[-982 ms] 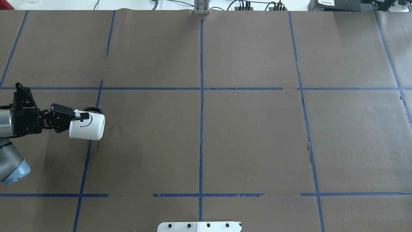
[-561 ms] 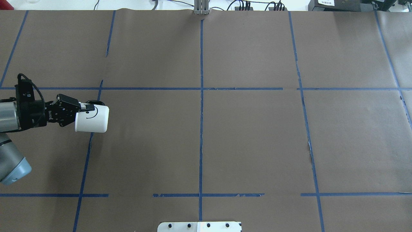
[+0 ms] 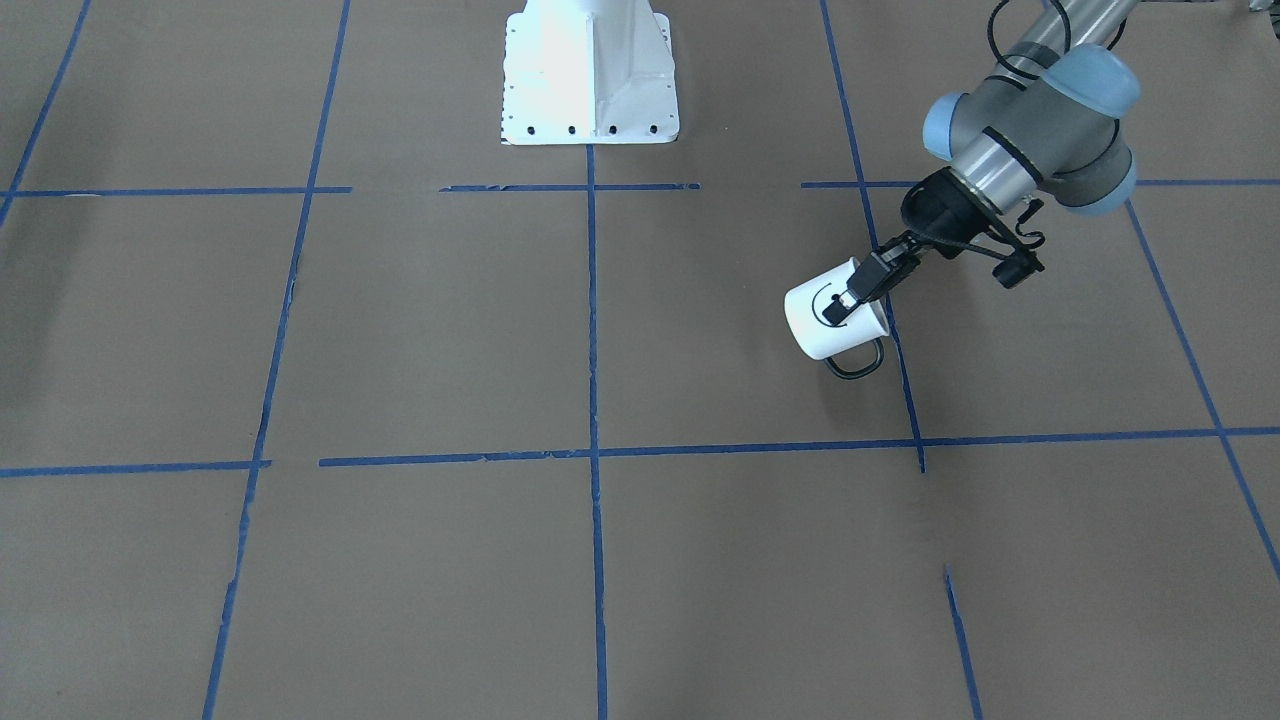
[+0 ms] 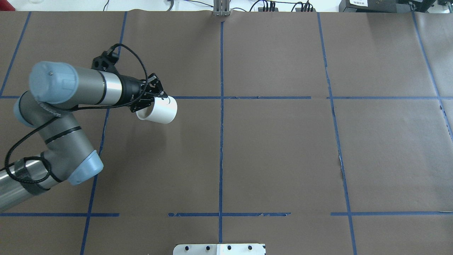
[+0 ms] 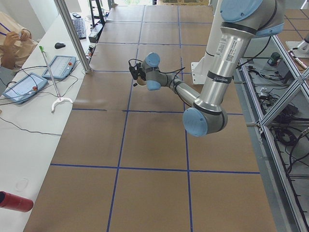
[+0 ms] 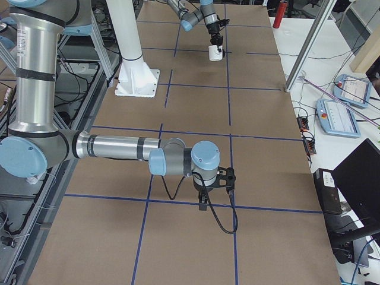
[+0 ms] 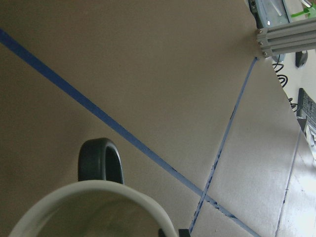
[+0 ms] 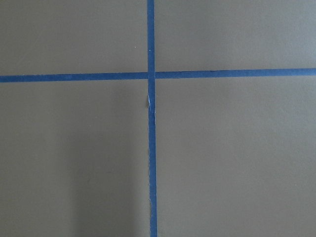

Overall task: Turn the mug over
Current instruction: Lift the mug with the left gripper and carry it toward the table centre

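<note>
the left gripper point(image 4: 158, 96) is clamped on the rim of the mug point(image 4: 159, 111), held tilted sideways, seemingly off the table point(image 4: 283, 159), in the overhead view's upper left (mid-flip, i judge); setting it down remains.

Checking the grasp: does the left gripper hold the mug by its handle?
No, the left gripper clamps the wall of the mug; its handle sticks out free.

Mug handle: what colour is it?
Black; the mug handle shows best in the left wrist view.
</note>
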